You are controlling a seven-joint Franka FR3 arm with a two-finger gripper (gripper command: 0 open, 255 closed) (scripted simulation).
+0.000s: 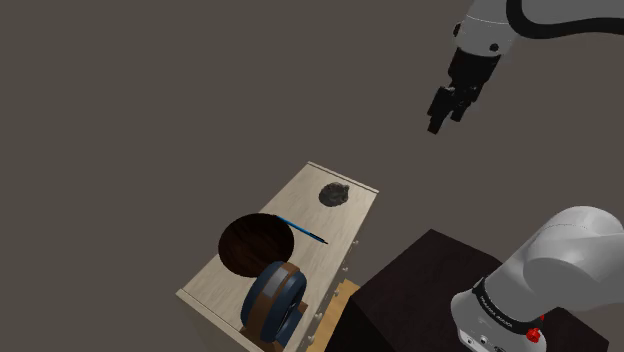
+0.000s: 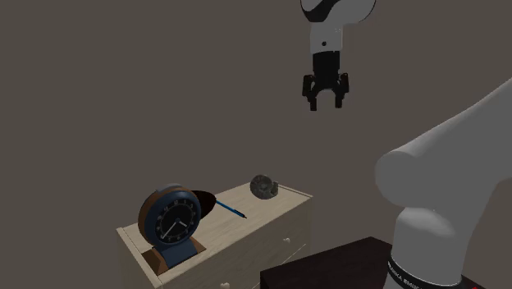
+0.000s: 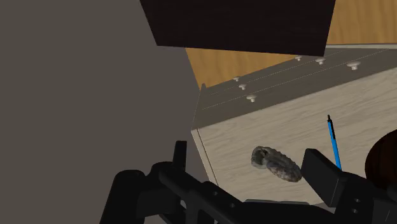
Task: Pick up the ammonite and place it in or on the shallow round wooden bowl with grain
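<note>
1. Grey-brown coiled stony ammonite [image 1: 334, 194] lies on the top of the pale wooden chest of drawers [image 1: 350, 215]. It is near the far end in the shoulder view and close to the edge, and it touches nothing else.
2. The black two-finger claw [image 2: 326, 100] hangs high above the chest, well apart from the ammonite. Its fingers are spread and they pinch nothing.
3. The descent to the ammonite is long. If the claw arrives off-centre, I think one finger can land on the shell or strike the top.
4. The ammonite looks low and bumpy. Fingers that close on its sloped rim may let it slip out, or push it toward the near edge, where it could fall from the chest.
5. A thin blue pen [image 1: 300, 231] lies between the ammonite and the dark shallow round wooden bowl [image 1: 250, 245], with one end reaching the bowl's rim. A low carry could sweep the pen away, so lifting well first seems safer.
6. A round blue clock with a brown frame [image 2: 170, 222] stands upright just beside the bowl, on the side away from the ammonite. An overshoot past the bowl may knock it.
</note>
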